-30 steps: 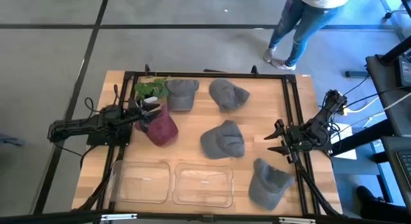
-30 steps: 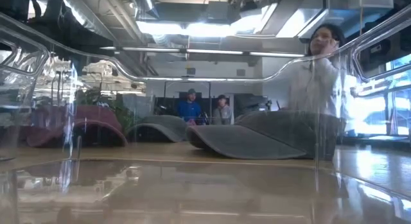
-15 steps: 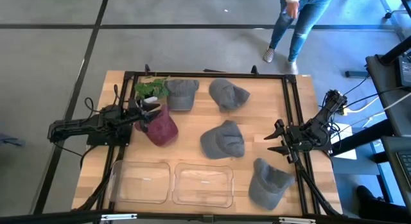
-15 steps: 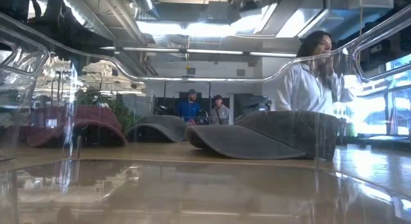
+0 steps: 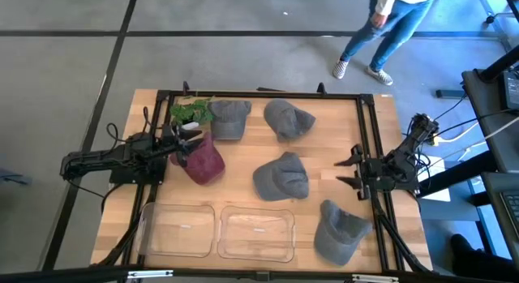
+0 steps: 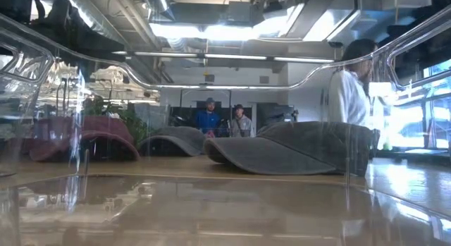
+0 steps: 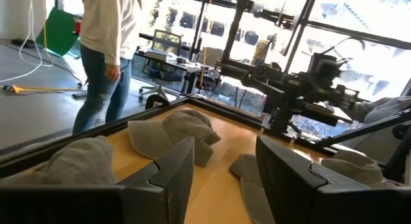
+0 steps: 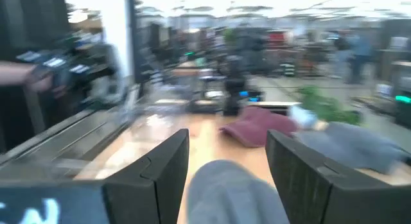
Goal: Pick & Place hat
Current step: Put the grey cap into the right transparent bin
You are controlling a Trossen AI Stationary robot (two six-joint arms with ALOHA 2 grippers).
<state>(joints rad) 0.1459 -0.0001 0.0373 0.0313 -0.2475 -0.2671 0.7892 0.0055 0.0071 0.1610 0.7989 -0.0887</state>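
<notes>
**Kid:** Only a little moved! The right gripper turned a bit at the right edge of the table, and the person on the floor walked further right. The left gripper stayed where it was.

**Helper:** So was any hat picked up?

**Kid:** No. Both grippers were partly open and held nothing. The maroon hat lay right by the left gripper, near the plant. Four gray hats were around: one far, one far and more right, one in the middle and one near and right.

**Helper:** What did that tell you?

**Kid:** The job had hardly begun, I think. The right gripper faced the middle hat (maybe it wanted that one).

**Helper:** Was there room to move?

**Kid:** Yes. Bare wood lay between that gripper and the middle hat. Two clear bins sat at the near edge, close together. A black frame ran along the table edges, so the arms should stay inside it.
</notes>
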